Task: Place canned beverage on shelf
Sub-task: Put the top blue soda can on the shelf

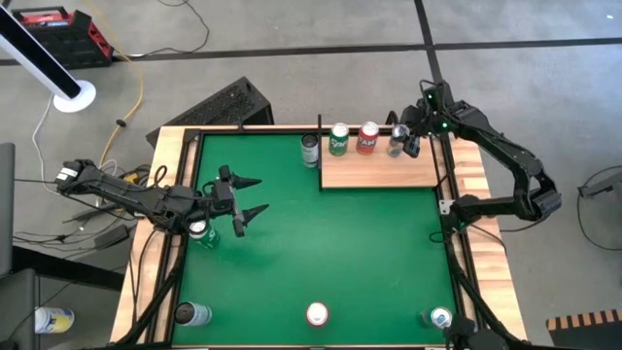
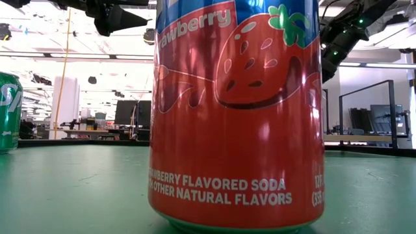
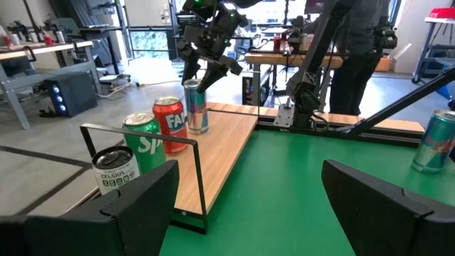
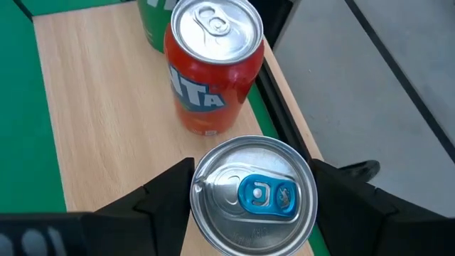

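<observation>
Shelf [image 1: 379, 173] lies at the far right of the green surface [image 1: 330, 253], with a silver can [image 4: 254, 193] upright on it beside an orange can [image 4: 211, 67] and a green can [image 1: 338, 139]. Right gripper [image 4: 252, 195] is nearer, above it: its fingers [image 4: 167, 195] straddle the silver can's top, spread either side; grip or release, I cannot tell. Left gripper [image 1: 248, 197] waits open, well apart.
</observation>
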Controlling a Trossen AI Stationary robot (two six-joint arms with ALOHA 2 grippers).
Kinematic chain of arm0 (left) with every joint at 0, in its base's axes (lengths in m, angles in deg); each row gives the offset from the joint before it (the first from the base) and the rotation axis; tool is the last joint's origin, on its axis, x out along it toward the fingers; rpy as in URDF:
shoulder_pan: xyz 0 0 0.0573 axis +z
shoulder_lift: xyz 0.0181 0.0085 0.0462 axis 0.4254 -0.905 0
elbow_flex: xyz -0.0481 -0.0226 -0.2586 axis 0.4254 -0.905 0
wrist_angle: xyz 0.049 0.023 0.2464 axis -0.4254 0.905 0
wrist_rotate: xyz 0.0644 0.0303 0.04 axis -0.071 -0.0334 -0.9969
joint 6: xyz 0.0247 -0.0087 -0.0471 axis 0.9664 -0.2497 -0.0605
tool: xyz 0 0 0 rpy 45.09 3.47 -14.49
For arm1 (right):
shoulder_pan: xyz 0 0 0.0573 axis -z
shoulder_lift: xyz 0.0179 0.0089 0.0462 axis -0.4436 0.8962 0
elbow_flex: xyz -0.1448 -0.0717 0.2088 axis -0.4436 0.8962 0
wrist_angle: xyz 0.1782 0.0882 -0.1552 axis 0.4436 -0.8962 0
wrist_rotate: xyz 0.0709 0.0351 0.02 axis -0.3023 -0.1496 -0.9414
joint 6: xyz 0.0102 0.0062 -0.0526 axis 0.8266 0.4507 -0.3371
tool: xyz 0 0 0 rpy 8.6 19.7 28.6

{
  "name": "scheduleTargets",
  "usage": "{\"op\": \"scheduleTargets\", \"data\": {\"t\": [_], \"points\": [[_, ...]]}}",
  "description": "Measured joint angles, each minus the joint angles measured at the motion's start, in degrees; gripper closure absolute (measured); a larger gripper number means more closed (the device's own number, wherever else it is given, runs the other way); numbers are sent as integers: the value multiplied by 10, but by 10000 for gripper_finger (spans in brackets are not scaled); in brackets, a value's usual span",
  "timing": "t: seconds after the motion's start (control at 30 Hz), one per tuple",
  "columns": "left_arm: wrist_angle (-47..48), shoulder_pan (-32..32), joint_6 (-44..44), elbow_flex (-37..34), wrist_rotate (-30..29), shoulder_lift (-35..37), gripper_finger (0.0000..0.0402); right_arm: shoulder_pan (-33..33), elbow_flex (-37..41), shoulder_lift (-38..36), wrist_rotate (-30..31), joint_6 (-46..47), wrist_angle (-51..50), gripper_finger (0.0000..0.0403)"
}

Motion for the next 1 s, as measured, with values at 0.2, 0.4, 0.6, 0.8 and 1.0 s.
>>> {"op": "scheduleTargets", "data": {"t": [0.2, 0.4, 0.6, 0.8, 1.0], "points": [[0, 0, -5, 0, 0, 0, 70, 5, -1, 9, -21, -10, 4, 127], [0, 0, -3, 0, 0, 0, 70, 3, -1, 10, -19, -14, 4, 126], [0, 0, 0, 0, 0, 0, 70, 4, -1, 10, -14, -10, 1, 99], [0, 0, 2, 0, 0, 0, 70, 3, 1, 11, 3, -8, 1, 83], [0, 0, 2, 0, 0, 0, 70, 2, -13, 11, 3, 7, 3, 81]]}}
